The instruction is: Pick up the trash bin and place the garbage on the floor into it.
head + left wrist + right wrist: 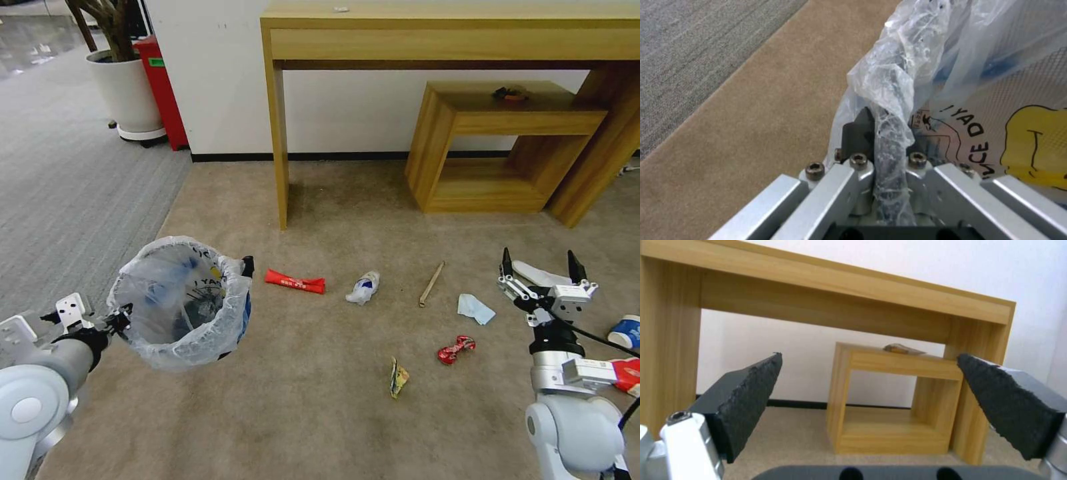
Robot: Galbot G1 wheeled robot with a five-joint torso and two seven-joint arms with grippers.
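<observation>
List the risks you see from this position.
The left pincer pinches only the bagged rim of the trash bin, which hangs tilted above the floor; it may slip or spill. The open right pincer is well above the scattered litter, like the red wrapper, so pickups mean long reaches.

Beige carpet floor strewn with litter.

On the tan short-pile carpet lie a red wrapper, a crumpled white-and-blue tissue wad, a thin wooden stick, a pale blue tissue, a crushed red can and a small yellowish scrap, all apart from one another. A white slipper, a blue-and-white paper cup and a red packet lie at the robot's right. A wooden table and a wooden cube stool stand on it by the wall; grey ribbed carpet borders its left.
</observation>
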